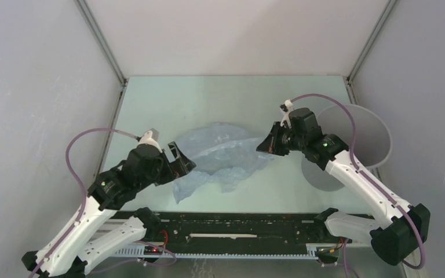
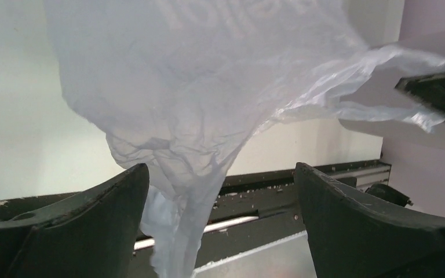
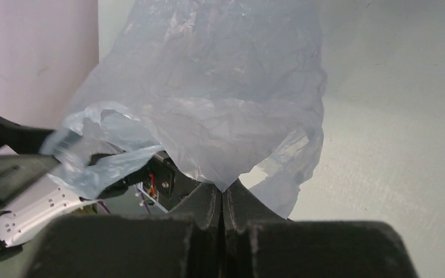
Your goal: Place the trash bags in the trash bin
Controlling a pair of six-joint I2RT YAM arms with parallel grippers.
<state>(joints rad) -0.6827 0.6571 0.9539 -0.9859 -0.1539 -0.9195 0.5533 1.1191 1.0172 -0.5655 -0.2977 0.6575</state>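
Pale grey walls (image 1: 29, 87) are seen on three sides of a light green table (image 1: 168, 104). Near the middle of the table the thin, pale blue trash bag (image 1: 223, 153) is seen. It is wrinkly and see-through, and it is spread out between the left claw (image 1: 182, 161) and the right claw (image 1: 265, 145). How much of it is laid on the table cannot be told.

At the right side of the table, close to the wall, the trash bin (image 1: 374, 139) is found. It is light grey and round. Part of it is hidden by the right arm (image 1: 359, 174), but it is seen to be upright. The trash bag is not in the trash bin.

The right claw is closed tight on the right end of the trash bag. In the right wrist view its two dark fingers (image 3: 205, 202) are pressed together, and a corner of the trash bag (image 3: 226, 98) is pinched between them.

The left claw is held wide at the left end of the trash bag. In the left wrist view its fingers (image 2: 110, 202) are set far apart, and the trash bag (image 2: 197, 87) is hung down through the gap, just beside the finger on the left of that view. Nothing is gripped by this claw.

A black rail (image 1: 237, 231) is seen along the near edge of the table
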